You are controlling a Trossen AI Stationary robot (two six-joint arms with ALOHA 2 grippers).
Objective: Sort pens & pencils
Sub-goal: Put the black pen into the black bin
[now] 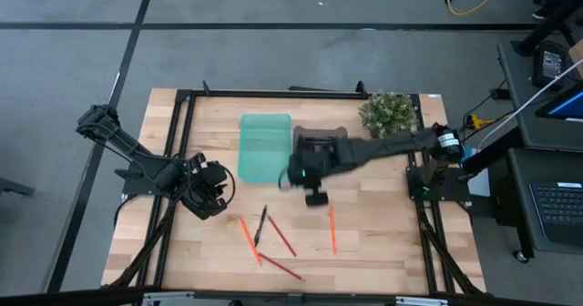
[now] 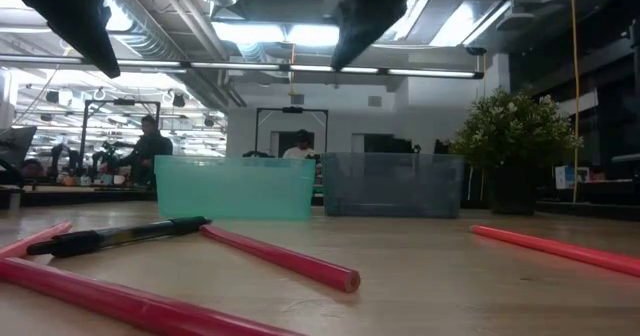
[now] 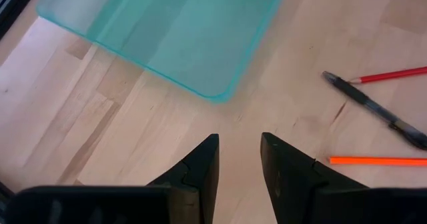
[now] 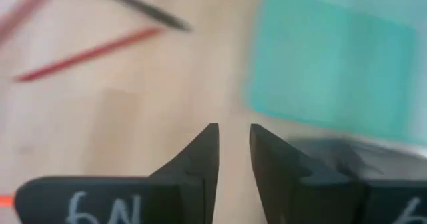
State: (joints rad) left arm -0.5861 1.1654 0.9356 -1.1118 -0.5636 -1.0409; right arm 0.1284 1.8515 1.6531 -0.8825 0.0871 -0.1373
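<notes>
High view, worktop [image 1: 383,242]: pale wood in a black frame; a teal bin [image 1: 264,147] sits near centre, a dark grey bin [image 1: 321,142] touching it at its 3 o'clock, a potted plant [image 1: 389,113] at the 2 o'clock corner.
High view, pens: one black pen [image 1: 261,225] lies at 6 o'clock of the teal bin.
High view, pencils: an orange one [image 1: 248,237] just at the pen's 9 o'clock, two red ones [image 1: 281,237] [image 1: 281,268] at its 4 to 5 o'clock, and another orange one [image 1: 332,229] apart at 3 o'clock.
High view, left gripper [image 1: 211,197]: at 8 o'clock of the teal bin, above bare wood.
High view, right gripper [image 1: 314,195]: just past the near edge of the bins, between them and the pencils.
Low view: the pen [image 2: 120,235] lies in front of the teal bin [image 2: 235,187], with red pencils [image 2: 283,257] around it and both bins behind.
Left wrist view: jaws of the left gripper [image 3: 239,159] stand a little apart with nothing between them; the teal bin's corner [image 3: 200,44], the pen [image 3: 373,109] and two pencils lie ahead.
Right wrist view: jaws of the right gripper [image 4: 233,154] show a narrow gap, holding nothing; the picture is smeared, with the teal bin [image 4: 333,71] and a red pencil [image 4: 87,54] ahead.
</notes>
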